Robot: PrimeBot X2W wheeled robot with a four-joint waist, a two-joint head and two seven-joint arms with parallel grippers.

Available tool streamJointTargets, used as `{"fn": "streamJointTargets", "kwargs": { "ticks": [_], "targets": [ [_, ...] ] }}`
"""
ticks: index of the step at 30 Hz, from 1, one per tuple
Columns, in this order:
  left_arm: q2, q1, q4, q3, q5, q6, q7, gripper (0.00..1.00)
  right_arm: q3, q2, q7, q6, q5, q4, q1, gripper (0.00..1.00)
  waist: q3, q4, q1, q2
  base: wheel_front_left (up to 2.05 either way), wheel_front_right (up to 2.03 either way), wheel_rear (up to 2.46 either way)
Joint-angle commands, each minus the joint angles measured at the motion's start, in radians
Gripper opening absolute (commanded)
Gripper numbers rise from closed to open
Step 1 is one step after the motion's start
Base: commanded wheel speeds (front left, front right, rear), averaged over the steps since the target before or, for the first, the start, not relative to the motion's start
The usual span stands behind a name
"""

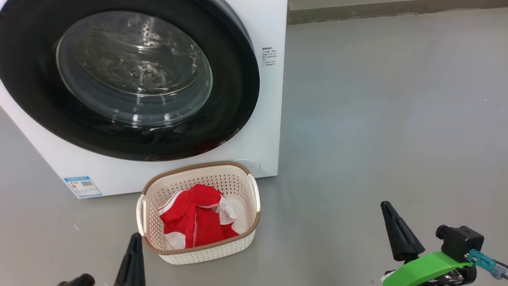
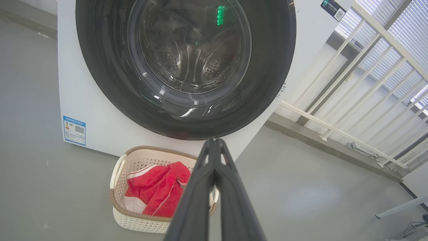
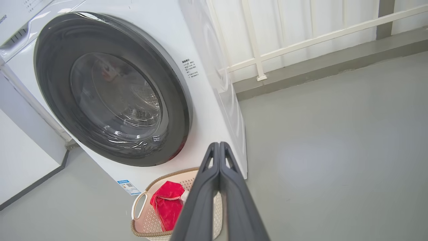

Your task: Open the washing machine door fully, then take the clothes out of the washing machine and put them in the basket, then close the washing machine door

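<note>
Smooth grey floor [image 1: 377, 119], matt, faintly scuffed, with a few pale specks. Standing directly on it, a white front-loading washing machine [image 1: 270, 99], flat on its base. Close in front of the machine's lower edge, a cream perforated basket [image 1: 206, 254] with a brown woven-look rim, upright on its bottom; touching the machine or not, hard to tell. Along the far side, a low grey kerb [image 1: 397, 10] carrying the foot of a white railing [image 3: 254, 43]. Beside the machine, a white unit [image 3: 23, 160] with a dark plinth at floor level
</note>
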State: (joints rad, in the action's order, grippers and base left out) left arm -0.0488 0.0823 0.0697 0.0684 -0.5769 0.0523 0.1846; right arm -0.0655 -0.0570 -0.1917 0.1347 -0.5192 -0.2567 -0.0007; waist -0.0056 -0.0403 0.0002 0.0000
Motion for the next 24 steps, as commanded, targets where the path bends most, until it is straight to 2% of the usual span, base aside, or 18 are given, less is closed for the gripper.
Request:
{"fn": "streamJointTargets", "kwargs": {
  "ticks": [1, 24],
  "targets": [
    [-0.013, -0.039, -0.019, -0.015, -0.02, -0.01, -0.005, 0.0, 0.007, -0.012, 0.006, -0.001, -0.028, 0.024, -0.043, 0.0, 0.0, 0.0, -0.0002, 0.0, 0.0, 0.0, 0.0],
    [-0.023, -0.074, 0.025, -0.039, -0.28, -0.052, -0.062, 0.0, 0.034, -0.019, 0.066, -0.002, -0.299, 0.022, -0.057, 0.0, 0.002, 0.01, -0.0002, 0.0, 0.0, 0.0, 0.0]
  ]
}}
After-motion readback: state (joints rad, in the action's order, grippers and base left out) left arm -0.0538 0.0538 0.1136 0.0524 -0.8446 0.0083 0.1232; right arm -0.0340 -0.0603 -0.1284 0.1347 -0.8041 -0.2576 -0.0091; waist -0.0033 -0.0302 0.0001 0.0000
